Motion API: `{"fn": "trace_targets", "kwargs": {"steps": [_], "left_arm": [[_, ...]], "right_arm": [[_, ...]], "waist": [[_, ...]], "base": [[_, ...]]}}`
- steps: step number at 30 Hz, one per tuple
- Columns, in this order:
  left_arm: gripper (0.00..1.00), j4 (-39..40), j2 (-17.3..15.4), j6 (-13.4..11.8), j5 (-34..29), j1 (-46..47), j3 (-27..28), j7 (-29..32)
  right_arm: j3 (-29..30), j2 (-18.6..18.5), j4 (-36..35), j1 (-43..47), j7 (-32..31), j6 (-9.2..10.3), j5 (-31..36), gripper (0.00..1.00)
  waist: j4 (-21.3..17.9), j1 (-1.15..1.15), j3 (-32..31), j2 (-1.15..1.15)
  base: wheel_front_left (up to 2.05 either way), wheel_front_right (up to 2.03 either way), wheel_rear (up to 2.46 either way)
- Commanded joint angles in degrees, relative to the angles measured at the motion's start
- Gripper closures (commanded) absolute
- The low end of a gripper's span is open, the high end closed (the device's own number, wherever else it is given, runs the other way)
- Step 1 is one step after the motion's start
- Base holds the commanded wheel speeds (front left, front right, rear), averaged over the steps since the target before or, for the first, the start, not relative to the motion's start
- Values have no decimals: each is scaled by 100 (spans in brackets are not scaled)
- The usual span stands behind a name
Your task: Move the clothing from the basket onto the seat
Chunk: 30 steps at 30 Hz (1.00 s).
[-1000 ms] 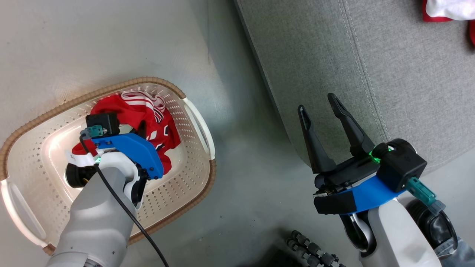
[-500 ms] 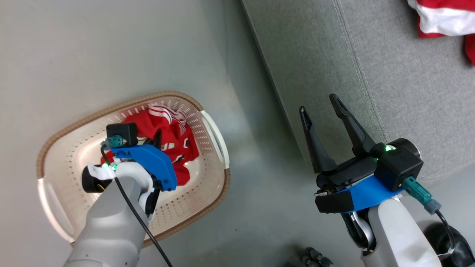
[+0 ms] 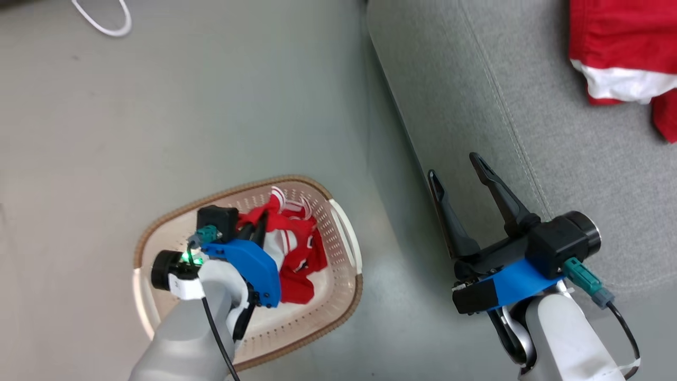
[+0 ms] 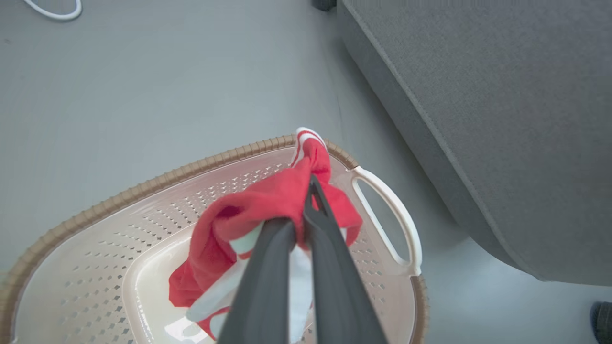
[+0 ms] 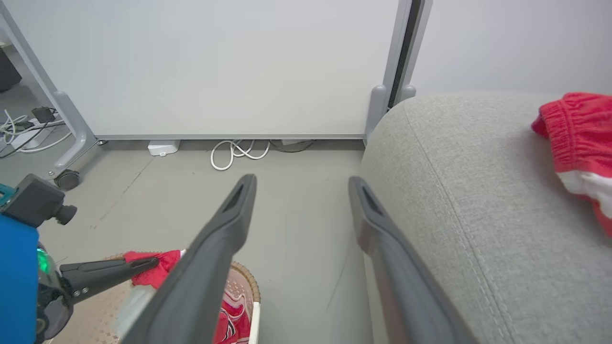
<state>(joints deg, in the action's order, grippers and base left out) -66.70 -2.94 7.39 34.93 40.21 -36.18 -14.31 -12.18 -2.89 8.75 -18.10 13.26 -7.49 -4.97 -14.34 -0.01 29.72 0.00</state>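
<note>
The red-and-white jersey (image 3: 293, 248) hangs partly lifted above the cream basket (image 3: 338, 296), my left gripper (image 3: 256, 230) shut on a fold of it. In the left wrist view the two dark fingers (image 4: 330, 267) pinch the red jersey (image 4: 267, 200) over the basket (image 4: 95, 267). The red shorts (image 3: 619, 58) with a white band lie on the grey seat (image 3: 529, 116) at the upper right. My right gripper (image 3: 457, 172) stands open over the seat's edge, holding nothing. The right wrist view shows the shorts (image 5: 576, 138) on the seat (image 5: 459, 191) and my left gripper (image 5: 143, 265) on the jersey (image 5: 158, 270).
The basket stands on a grey floor (image 3: 185, 106) left of the seat. A white cable loop (image 3: 103, 18) lies on the floor at the far left. A white panel on grey wheeled legs (image 5: 215, 71) and more cables (image 5: 236, 153) stand beyond.
The head camera has shifted, so basket and seat sit elsewhere in view. My left gripper has risen with the jersey bunched in it. The right gripper stays open.
</note>
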Motion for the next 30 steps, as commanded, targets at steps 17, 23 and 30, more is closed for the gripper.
{"fn": "trace_targets", "kwargs": {"steps": [17,23,30], "left_arm": [[100,1142,3,1,192,-579,-711,-95],[100,1545,3,-26,143,-644,-732,-95],[100,1850,5,-12,23,-337,-1023,-96]], "right_arm": [[169,-65,12,821,-455,-1,85,0],[172,-65,-34,1072,-582,-1,50,0],[49,-58,-17,1231,-714,-1,-11,0]], "waist": [[976,1,-1897,0],[1253,1,-2323,0],[1498,1,-2657,0]], "base": [[0,0,0],[0,0,0],[0,0,0]]}}
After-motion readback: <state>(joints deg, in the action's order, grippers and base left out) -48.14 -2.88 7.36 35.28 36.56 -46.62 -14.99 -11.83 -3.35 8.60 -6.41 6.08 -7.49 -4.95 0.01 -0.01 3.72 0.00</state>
